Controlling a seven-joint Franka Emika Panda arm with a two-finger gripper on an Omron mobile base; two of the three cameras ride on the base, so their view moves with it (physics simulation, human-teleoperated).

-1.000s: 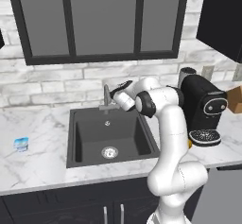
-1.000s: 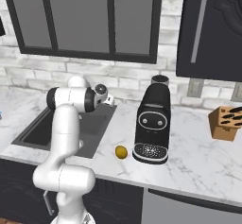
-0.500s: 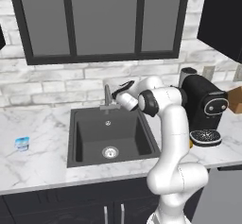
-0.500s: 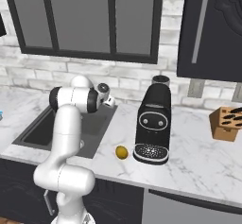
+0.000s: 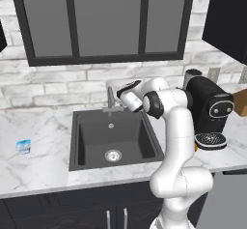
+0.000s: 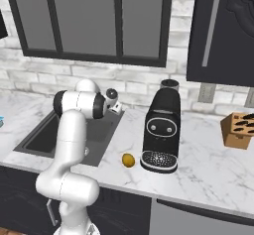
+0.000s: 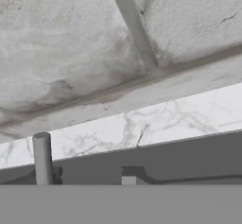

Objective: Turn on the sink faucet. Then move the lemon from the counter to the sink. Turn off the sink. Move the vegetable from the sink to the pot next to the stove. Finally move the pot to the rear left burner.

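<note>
Tool (image 5: 120,95) at faucet (image 5: 110,99), 3 o'clock side; grip state unclear. Nudge handle gently, avoid slipping off; no water visible.

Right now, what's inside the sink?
The sink holds just the drain ring on a bare floor; no water visible. The arm covers its back right corner. The lemon sits on the counter.

Open counter (image 6: 198,164) lies around the lemon (image 6: 128,160), except where a black coffee machine (image 6: 161,130) stands just beside it. The sink (image 5: 113,141) basin is open from above. The sink faucet (image 5: 110,99) rises at its back rim.
</note>
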